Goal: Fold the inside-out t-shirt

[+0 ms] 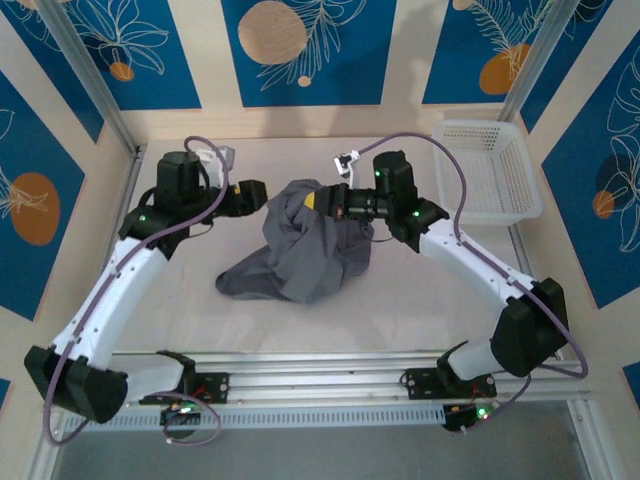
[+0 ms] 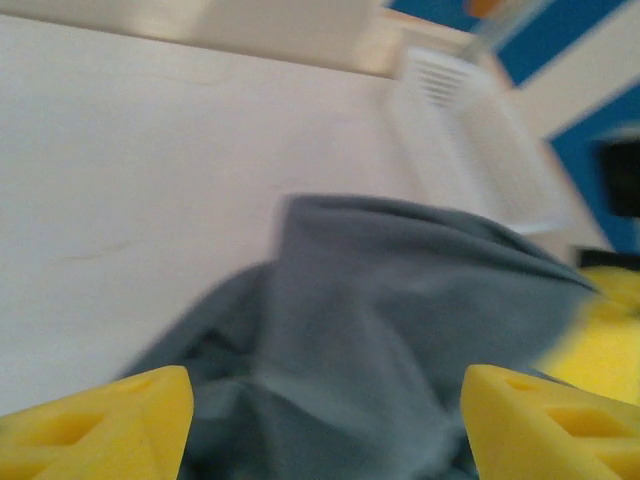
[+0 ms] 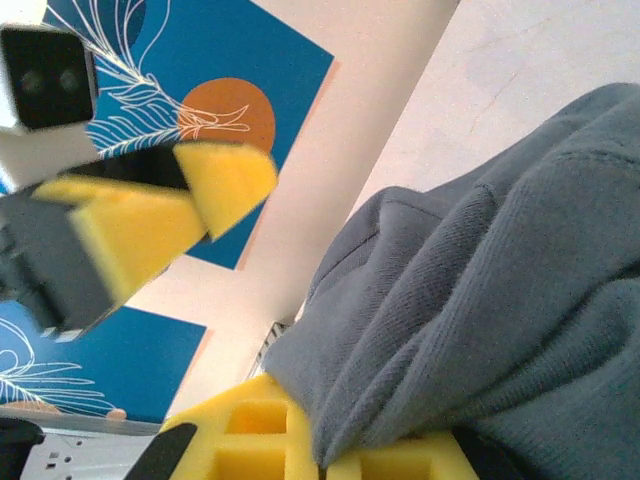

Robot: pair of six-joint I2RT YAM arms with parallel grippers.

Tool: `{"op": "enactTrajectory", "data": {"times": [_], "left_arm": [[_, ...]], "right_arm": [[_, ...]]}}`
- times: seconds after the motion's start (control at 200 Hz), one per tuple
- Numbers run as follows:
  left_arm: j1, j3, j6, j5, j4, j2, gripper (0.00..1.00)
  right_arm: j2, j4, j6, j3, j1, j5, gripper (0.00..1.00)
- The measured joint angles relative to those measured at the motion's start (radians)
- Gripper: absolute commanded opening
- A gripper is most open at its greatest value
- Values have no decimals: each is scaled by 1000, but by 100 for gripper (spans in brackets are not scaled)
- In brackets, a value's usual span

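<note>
Slate-grey soft cotton t-shirt held up in a crumpled heap at the middle of the pale worktop.
Its lower cloth trails flat toward the near edge. The bunched top stands raised because the yellow foam right fingers are clamped on a fold there, probably lifting it so another edge can be found. The yellow foam left fingers are spread wide just beside the heap's left side, holding nothing, likely placed to take that edge. A white plastic mesh basket sits apart at the far right corner.
</note>
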Motion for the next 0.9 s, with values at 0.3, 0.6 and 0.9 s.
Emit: {"op": "enactTrajectory", "data": {"times": [0.3, 0.6, 0.9], "left_arm": [[-69, -192, -64, -24, 62, 174, 38], [12, -336, -63, 5, 212, 116, 70], [-40, -91, 283, 38, 92, -51, 80]], "right_arm": [[14, -20, 92, 49, -22, -16, 0], [-6, -115, 146, 45, -78, -24, 0], [-35, -127, 117, 82, -73, -46, 0]]}}
